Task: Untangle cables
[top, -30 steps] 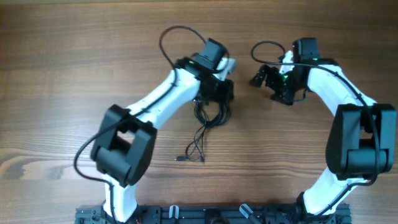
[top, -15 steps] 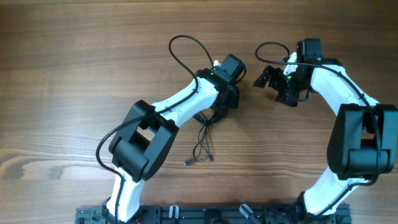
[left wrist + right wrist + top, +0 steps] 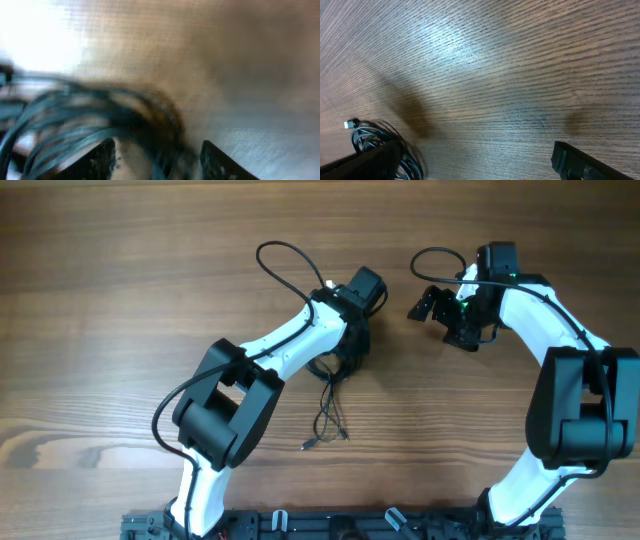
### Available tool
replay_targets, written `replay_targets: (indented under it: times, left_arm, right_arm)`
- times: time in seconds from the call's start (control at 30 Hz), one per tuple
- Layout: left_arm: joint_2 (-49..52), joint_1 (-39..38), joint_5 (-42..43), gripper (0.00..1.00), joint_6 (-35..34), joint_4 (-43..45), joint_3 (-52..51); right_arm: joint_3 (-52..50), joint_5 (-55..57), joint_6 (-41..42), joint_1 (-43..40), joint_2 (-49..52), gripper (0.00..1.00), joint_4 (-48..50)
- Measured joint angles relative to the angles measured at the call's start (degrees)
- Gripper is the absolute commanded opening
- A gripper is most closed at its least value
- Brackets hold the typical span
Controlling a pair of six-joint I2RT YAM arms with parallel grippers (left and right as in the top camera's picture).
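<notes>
Brown wooden worktop (image 3: 100,300)
Its grain runs left to right in light and dark bands. A paler wavy streak (image 3: 60,452) marks the worktop's near left corner, and a glare patch (image 3: 455,47) shines on its surface.

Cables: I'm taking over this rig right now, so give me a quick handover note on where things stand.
Left claw: down at the cables, strands between its jaws; the view is blurred, so grip unclear.
Right claw: open, empty, above bare table to the right of the bundle.
Cables: one tangled bundle mid-table at the left claw, loose ends trailing toward the robot base.
Done: nothing separated yet.
Left: pull the cords apart and lay each out.
</notes>
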Motion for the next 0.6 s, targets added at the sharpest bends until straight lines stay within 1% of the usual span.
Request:
replay_targets:
  times: [0.1, 0.13, 0.17, 0.23, 0.3, 0.33, 0.37, 0.47, 0.6]
  left_arm:
    - [0.0, 0.0, -1.1, 0.29, -1.7, 6.5, -1.0]
    - [0.0, 0.0, -1.2, 0.26, -2.1, 7.4, -1.3]
    - [0.0, 0.0, -1.7, 0.24, -2.1, 8.0, -1.7]
    - [0.0, 0.0, -2.4, 0.23, -2.1, 8.3, -1.9]
    - [0.0, -0.1, -2.5, 0.08, -1.0, 8.5, -2.1]
    - [0.0, -0.1, -2.4, 0.04, 0.3, 8.6, -2.1]
    - [0.0, -0.2, -2.2, 0.04, 3.2, 8.9, -2.1]
    - [-0.1, -0.2, 0.1, 0.04, 8.5, 9.0, -2.0]
    - [-3.5, 1.5, 7.0, 0.04, 11.7, 9.2, -2.0]
  right_arm:
    - [0.0, 0.0, 0.0, 0.0, 0.0, 1.0, 0.0]
    - [0.0, 0.0, 0.0, 0.0, 0.0, 1.0, 0.0]
    - [0.0, 0.0, 0.0, 0.0, 0.0, 1.0, 0.0]
    - [0.0, 0.0, 0.0, 0.0, 0.0, 1.0, 0.0]
    - [0.0, 0.0, 0.0, 0.0, 0.0, 1.0, 0.0]
    - [0.0, 0.0, 0.0, 0.0, 0.0, 1.0, 0.0]
    - [0.0, 0.0, 0.0, 0.0, 0.0, 1.0, 0.0]
    - [0.0, 0.0, 0.0, 0.0, 0.0, 1.0, 0.0]
    - [0.0, 0.0, 0.0, 0.0, 0.0, 1.0, 0.0]
